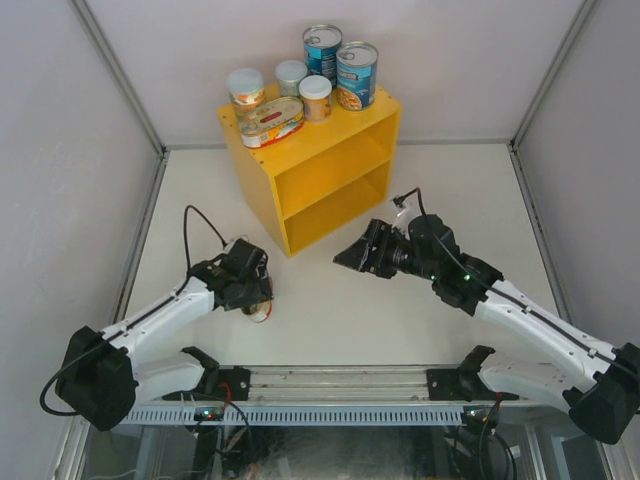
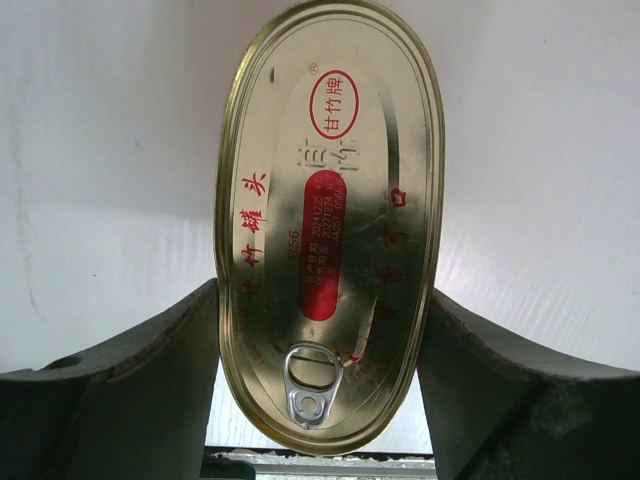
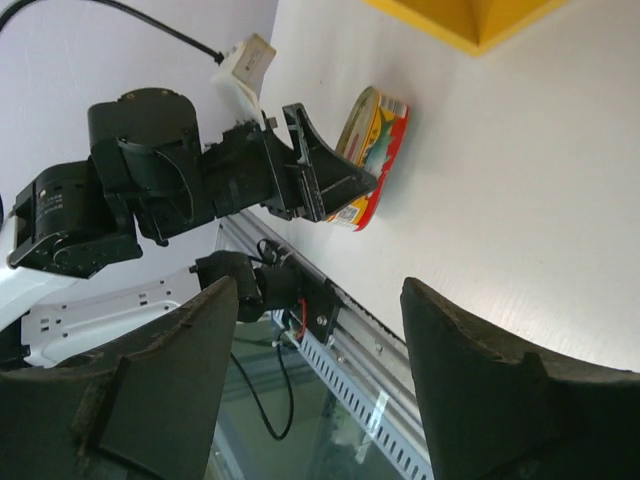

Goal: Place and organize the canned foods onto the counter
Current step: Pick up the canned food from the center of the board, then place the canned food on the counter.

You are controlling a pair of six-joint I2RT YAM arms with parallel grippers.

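The left end effector [image 1: 252,296] has its jaws narrowed onto an oval tin [image 2: 330,220] low over the table [image 1: 330,330], well short of the yellow shelf unit [image 1: 345,135]. The fingers [image 2: 150,390] press the tin's long sides near the pull-tab end. In the right wrist view the tin sits roughly flat, lid up, though I cannot tell whether its underside touches the table. The main risk is the grip itself. The sides are smooth and curved, and most of the tin sticks out beyond the fingers, so it could pivot or slide out on the way up. The shelf unit's top is crowded at its back left with the other oval tin [image 1: 272,122], the small pale-lidded cans [image 1: 315,97] and the tall blue-labelled cans [image 1: 357,75], so a careless set-down could topple one. The right end effector [image 1: 350,258] hangs partly open and empty before the shelf unit's front, near a likely carry path, so the arms could clash.
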